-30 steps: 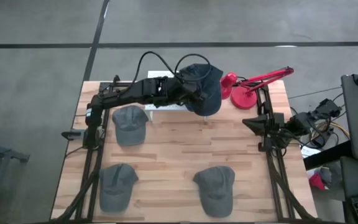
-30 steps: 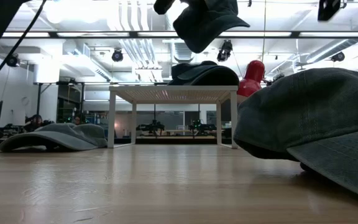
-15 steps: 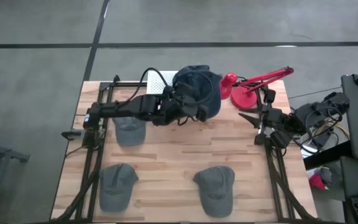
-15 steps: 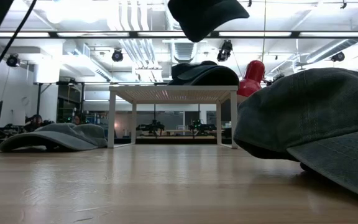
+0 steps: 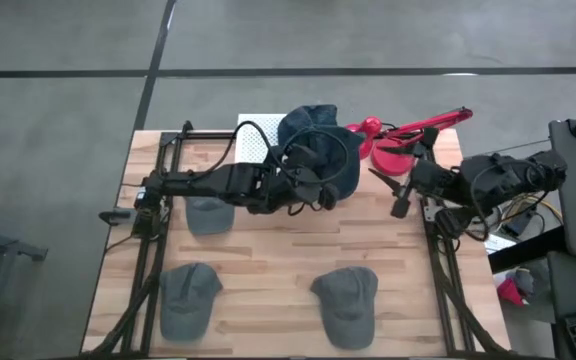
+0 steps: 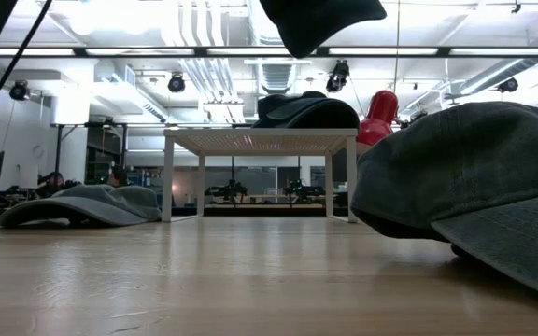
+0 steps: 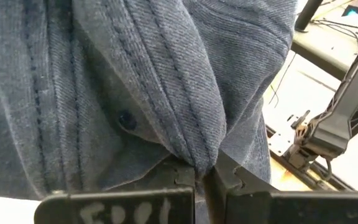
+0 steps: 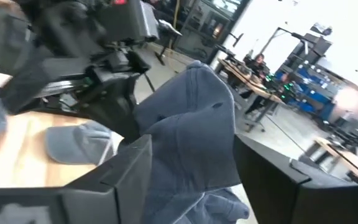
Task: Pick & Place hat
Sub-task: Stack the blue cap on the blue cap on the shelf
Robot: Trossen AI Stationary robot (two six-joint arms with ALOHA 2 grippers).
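Carry step: blue cap held aloft over the far half of the counter (image 5: 268,250).

The left arm (image 5: 203,183) reaches across the counter toward the small white rack (image 6: 260,140), and the left gripper (image 5: 303,180) has its jaws clamped on a fold of the denim cap (image 5: 323,150), which hangs clear above the rack. The right gripper (image 5: 400,200) moves toward the held cap, jaws apart. Next likely calls for handing the cap over to the right gripper. The cap's long axis and brim direction cannot be told.
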